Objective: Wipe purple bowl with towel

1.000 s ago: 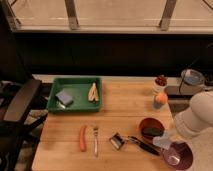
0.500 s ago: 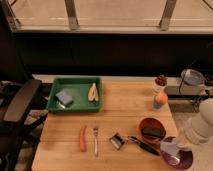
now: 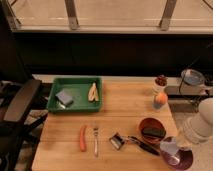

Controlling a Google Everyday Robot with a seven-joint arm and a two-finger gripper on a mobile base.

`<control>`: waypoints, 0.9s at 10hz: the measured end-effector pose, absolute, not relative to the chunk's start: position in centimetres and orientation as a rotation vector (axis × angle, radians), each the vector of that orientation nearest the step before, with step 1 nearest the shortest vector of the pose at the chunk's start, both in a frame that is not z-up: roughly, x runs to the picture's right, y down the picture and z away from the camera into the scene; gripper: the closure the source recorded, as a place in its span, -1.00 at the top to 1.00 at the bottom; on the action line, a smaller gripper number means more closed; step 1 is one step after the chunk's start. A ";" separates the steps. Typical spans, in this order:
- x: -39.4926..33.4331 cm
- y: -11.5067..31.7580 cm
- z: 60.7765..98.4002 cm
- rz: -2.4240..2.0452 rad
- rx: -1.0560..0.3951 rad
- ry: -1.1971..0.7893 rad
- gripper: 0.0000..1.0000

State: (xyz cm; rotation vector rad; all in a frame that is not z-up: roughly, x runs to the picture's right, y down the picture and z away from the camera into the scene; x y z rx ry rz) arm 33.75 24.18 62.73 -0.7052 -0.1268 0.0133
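Note:
The purple bowl [image 3: 178,158] sits at the table's front right corner. A pale grey towel [image 3: 168,148] hangs from my gripper over the bowl's left side. My gripper [image 3: 177,148] is at the end of the white arm [image 3: 200,128], which comes in from the right. It hangs low over the bowl, right at the towel. The arm's wrist hides where the gripper meets the towel.
A brown bowl [image 3: 151,131] holding a dark object stands just left of the purple bowl, with a black-handled tool [image 3: 136,143] beside it. A fork [image 3: 95,142], a carrot [image 3: 82,138], a green tray [image 3: 75,105], an orange on a cup [image 3: 160,98] and a chair [image 3: 20,106] are also here.
The arm has swung right and down toward the table's front right corner. The towel has been carried right, to over the purple bowl. Nothing else on the table moved.

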 end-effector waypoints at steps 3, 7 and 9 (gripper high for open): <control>34.9 26.2 63.9 0.050 -0.740 -0.129 -1.00; 36.7 28.6 65.1 0.088 -0.794 -0.103 -1.00; 38.2 29.2 65.7 0.105 -0.817 -0.062 -1.00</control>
